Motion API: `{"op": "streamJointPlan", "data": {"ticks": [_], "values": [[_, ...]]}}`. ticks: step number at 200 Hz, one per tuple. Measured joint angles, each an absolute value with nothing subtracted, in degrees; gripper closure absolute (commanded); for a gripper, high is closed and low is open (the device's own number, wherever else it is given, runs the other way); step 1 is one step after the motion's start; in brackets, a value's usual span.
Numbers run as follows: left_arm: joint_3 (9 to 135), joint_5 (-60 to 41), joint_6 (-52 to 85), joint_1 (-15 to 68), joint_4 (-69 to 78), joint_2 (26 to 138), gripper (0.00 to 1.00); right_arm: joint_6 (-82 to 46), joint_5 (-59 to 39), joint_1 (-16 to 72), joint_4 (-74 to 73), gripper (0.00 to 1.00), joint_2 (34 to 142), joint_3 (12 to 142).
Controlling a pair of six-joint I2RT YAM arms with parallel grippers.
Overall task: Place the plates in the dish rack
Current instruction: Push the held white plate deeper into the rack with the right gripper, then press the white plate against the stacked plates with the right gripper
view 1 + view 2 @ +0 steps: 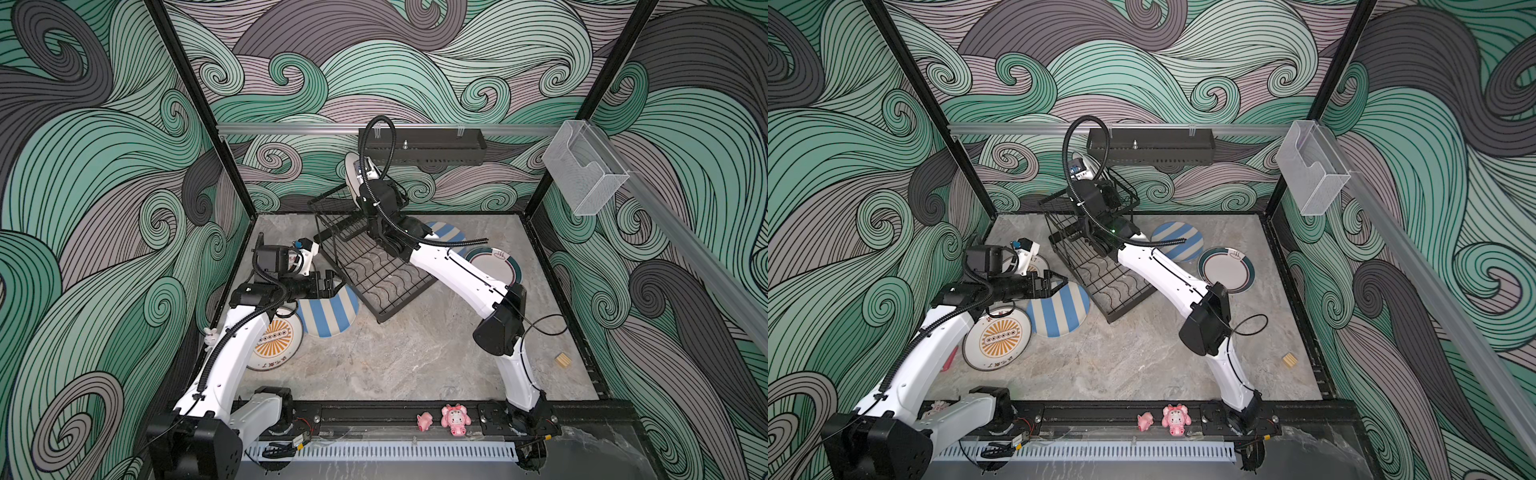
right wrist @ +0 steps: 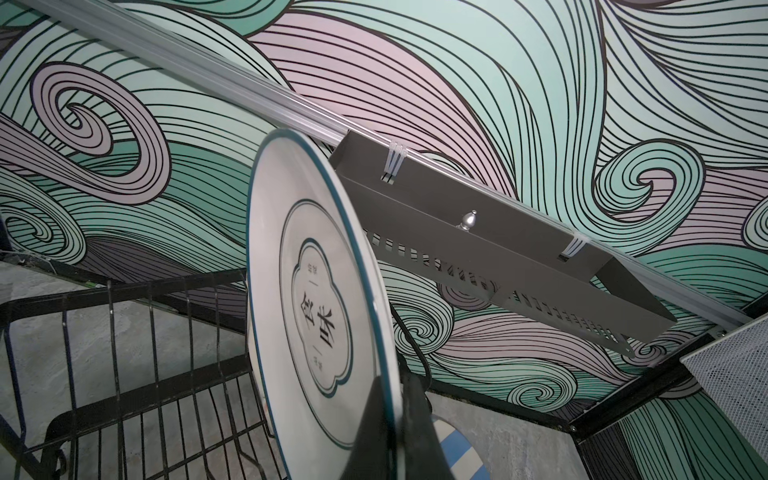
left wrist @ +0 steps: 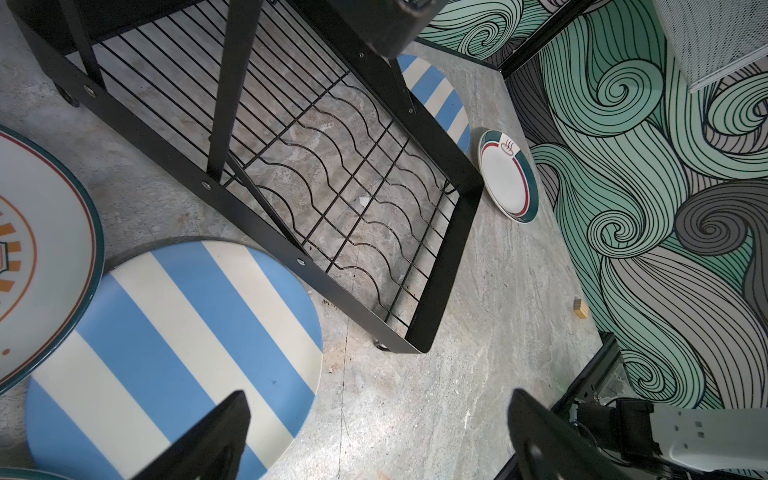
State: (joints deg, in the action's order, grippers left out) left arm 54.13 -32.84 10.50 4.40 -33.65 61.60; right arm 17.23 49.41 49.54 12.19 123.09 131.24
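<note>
I work in a robot lab test cell, not in a real kitchen. Printed wave panels point(image 1: 415, 62) close the sides, held by black frame posts point(image 1: 201, 104). My left arm point(image 1: 228, 361) and right arm point(image 1: 457, 274) are bolted on a black base rail point(image 1: 374, 415), with a white cable duct point(image 1: 395, 451) in front.

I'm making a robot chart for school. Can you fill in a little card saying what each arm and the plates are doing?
Right jaws: shut on the white teal-edged plate, upright at the dish rack's upper basket
Left jaws: open, empty, above a striped plate
Flat on table: sunburst plate, teal-rimmed plate, second striped plate
Lower tray: no plates seen
</note>
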Motion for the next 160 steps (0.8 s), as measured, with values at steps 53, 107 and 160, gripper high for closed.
{"op": "streamJointPlan", "data": {"ticks": [53, 107, 160], "values": [[54.13, -32.84, 10.50, 4.40, -33.67, 61.60, 0.01, 16.05, 47.70, 49.54, 13.06, 1.00, 125.08, 131.74], [54.13, -32.84, 10.50, 4.40, -33.67, 61.60, 0.01, 15.86, 46.28, 49.41, 10.98, 1.00, 125.05, 129.91], [54.13, -32.84, 10.52, 4.40, -33.67, 61.60, 0.02, 17.61, 45.80, 49.32, 12.34, 1.00, 125.08, 132.11]]}}
